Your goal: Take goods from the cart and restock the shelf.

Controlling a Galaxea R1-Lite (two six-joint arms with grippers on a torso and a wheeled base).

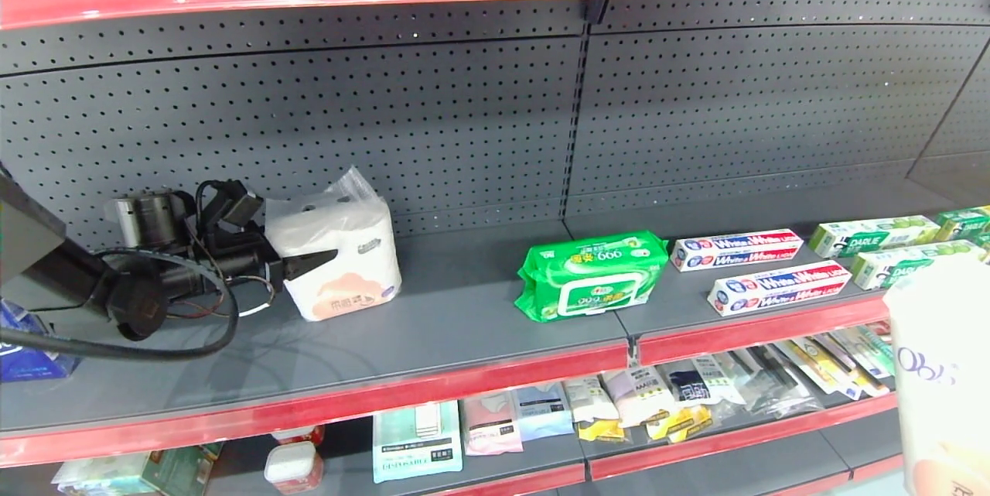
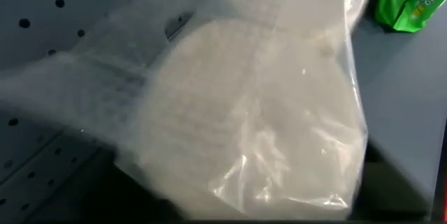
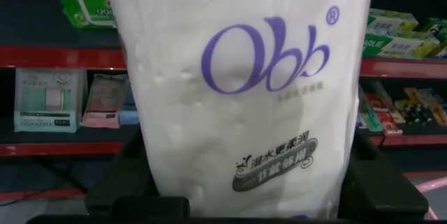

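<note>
A grey shelf board (image 1: 464,310) with a red front edge runs across the head view, backed by a dark pegboard wall (image 1: 433,117).

At the robot's far right a tall white paper pack (image 1: 940,372) stands with its long axis upright in front of the shelf. The picture's right and bottom edges cut it off. In the right wrist view its top and base are also cut away, and its printed face is turned to the camera. The right gripper (image 3: 244,189) has it clamped low down, with a black finger (image 3: 115,175) pressed on either side.

On the left part of the board a squat roll pack (image 1: 340,252) sits upright, resting on the shelf. The roll ends face up and a loose tail of wrapper points up towards the pegboard. The left gripper (image 1: 305,264) meets it from the robot's left. One dark finger lies across its front face and the other is hidden behind the pack, and the jaws are still closing on it, not yet clamped. The left wrist view gives a blurred close look at the wrapper.

A green wipes pack (image 1: 592,275) lies flat at mid-shelf, well apart from the roll pack. Toothpaste boxes (image 1: 735,250) lie beside it, their long axes running along the shelf.
</note>
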